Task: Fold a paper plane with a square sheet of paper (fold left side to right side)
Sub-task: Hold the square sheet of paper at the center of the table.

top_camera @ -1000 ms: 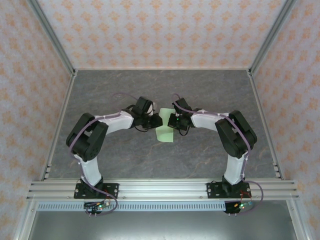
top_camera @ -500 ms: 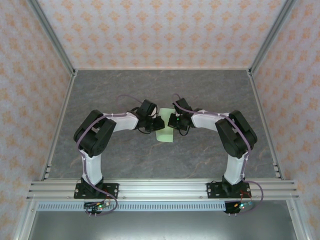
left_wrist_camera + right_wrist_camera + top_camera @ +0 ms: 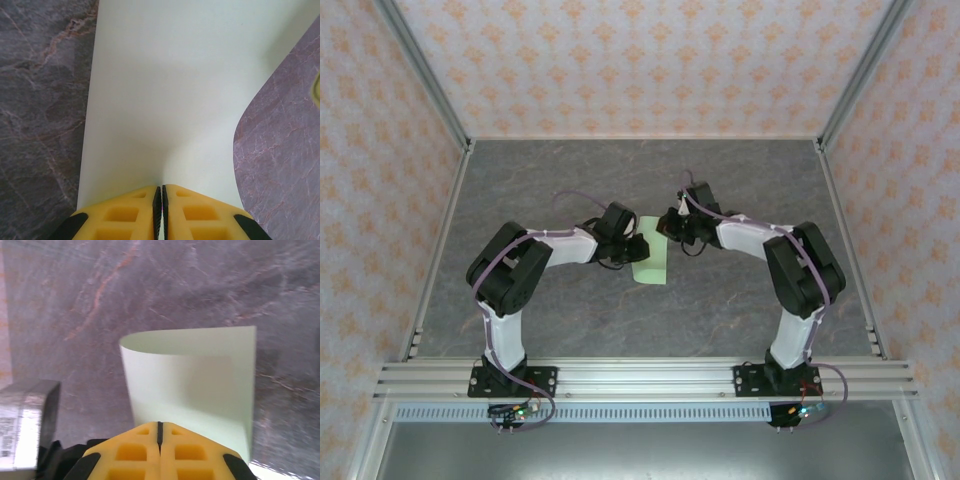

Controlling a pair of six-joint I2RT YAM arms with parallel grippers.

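Two yellow left fingers (image 3: 125, 215) are pressed together at 6 o'clock in my left wrist view, with just a thin dark line between them. They press down on the square sheet of paper (image 3: 165, 100). The pale green paper spreads out from them toward 12 o'clock. Its edge at 9 o'clock is straight. At 3 o'clock it bends round in a soft curve. A small dent in the paper runs into the spot where the fingers meet.

My right fingers (image 3: 195, 452) are closed tight too, pad on pad, at 6 o'clock in the right wrist view. The paper sits just past them, toward 12 o'clock. It is bent over on itself, with a round loop at its 10 o'clock corner and a sharp corner at 2 o'clock. Its near edge is hidden behind the fingers, so I cannot tell if they hold it or not. A shiny grey block (image 3: 27, 425) with a label is at 8 o'clock, and I cannot tell what it is.

From the top camera, the paper is in the middle of the grey stone-look worktop (image 3: 570, 320). The left fingers are at its 9 o'clock edge and the right fingers are at its 1 o'clock corner. The left arm (image 3: 505, 275) and the right arm (image 3: 800, 275) bend in toward it from both sides. Walls (image 3: 640, 60) with little orange flowers stand around the worktop.
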